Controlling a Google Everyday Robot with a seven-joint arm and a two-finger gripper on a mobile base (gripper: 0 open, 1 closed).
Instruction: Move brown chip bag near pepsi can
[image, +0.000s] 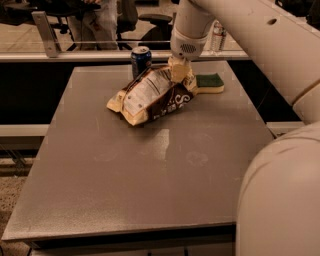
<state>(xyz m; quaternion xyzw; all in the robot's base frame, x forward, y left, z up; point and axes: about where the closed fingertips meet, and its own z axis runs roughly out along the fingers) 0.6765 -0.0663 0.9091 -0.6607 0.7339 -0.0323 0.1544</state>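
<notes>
Clamping brown chip bag (150, 97), tool (180, 77) between pepsi can (141, 59) and sponge (211, 81)

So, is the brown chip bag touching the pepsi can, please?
Cannot tell: in the camera view the brown chip bag partly covers the pepsi can. The gripper is over the bag.

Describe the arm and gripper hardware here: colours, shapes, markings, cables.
The arm is built of thick, smooth white rounded shells, with a thin seam across the link at right. There is one small dark hole on the upper link and a dotted grille patch on the wrist cylinder. No cables or lettering show. The gripper is small, blocky and pale cream-yellow, and it sits at the right end of the brown chip bag.
</notes>
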